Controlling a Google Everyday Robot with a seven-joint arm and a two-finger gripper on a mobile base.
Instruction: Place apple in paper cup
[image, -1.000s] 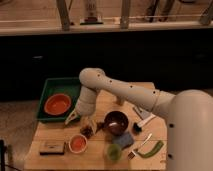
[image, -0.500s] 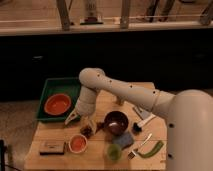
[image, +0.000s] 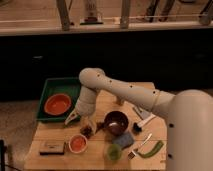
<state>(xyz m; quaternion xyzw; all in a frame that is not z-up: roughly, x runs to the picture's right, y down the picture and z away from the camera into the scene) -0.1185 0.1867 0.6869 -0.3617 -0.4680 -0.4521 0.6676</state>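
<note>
The apple is a small orange-red round fruit sitting inside the short white paper cup at the front left of the wooden table. My gripper hangs just behind and above the cup at the end of the white arm. Its two pale fingers stand apart, with nothing between them. A small dark object lies under the gripper, right of the cup.
A green tray at the back left holds an orange bowl. A dark brown bowl is right of the gripper. A green cup, a grey-blue sponge, a green vegetable and a dark flat box lie along the front.
</note>
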